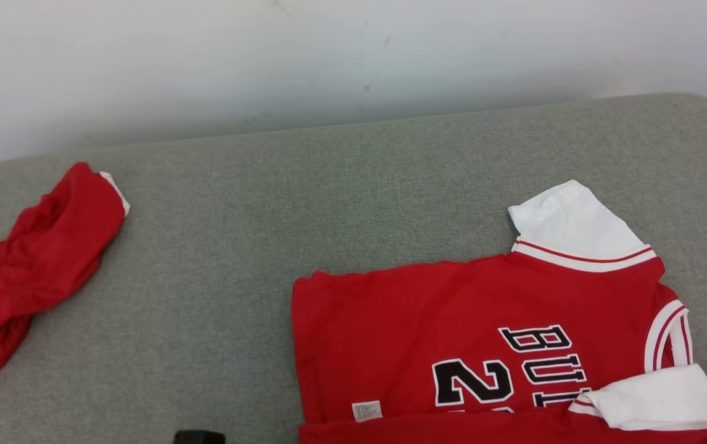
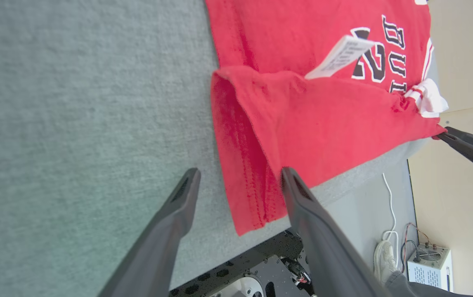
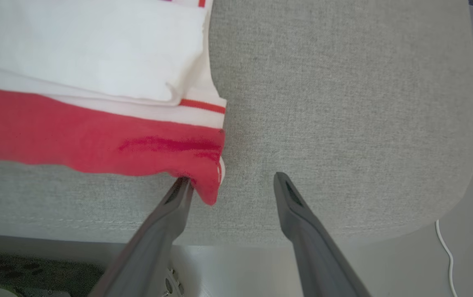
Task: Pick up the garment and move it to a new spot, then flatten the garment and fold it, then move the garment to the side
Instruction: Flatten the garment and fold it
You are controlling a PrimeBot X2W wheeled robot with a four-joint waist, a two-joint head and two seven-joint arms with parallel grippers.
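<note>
Head view with both wrist views. The red jersey (image 1: pixel 403 333) lay flat on the grey fabric-covered worktop (image 1: pixel 329 185), its black-and-white lettering (image 1: pixel 471 379) uppermost and its near edge folded over onto the body. One white sleeve (image 1: pixel 569 222) pointed away towards the pale wall; the other white sleeve (image 1: pixel 656 394) lay folded across the near right corner.

The left gripper (image 2: pixel 240 177) had its two dark fingers spread wide, gripping nothing. The folded red hem lay between them and ran on beyond the fingertips. The right-hand finger of that view crossed the cloth's edge, while bare worktop lay past the left-hand finger. A white care label (image 2: pixel 339 57) stood up from the fabric well beyond the tips.

The right gripper (image 3: pixel 231 181) likewise had its fingers parted and held nothing. The jersey's red corner hung just beside the tip of the left-hand finger of that view, and whether it touched could not be told. Bare grey worktop lay between the fingers and beyond the right-hand one. The folded white sleeve lay further out, above and to the left of the fingertips.

A second, crumpled red garment (image 1: pixel 39 259) rested at the worktop's far left, well apart from the jersey and from both pairs of fingers
</note>
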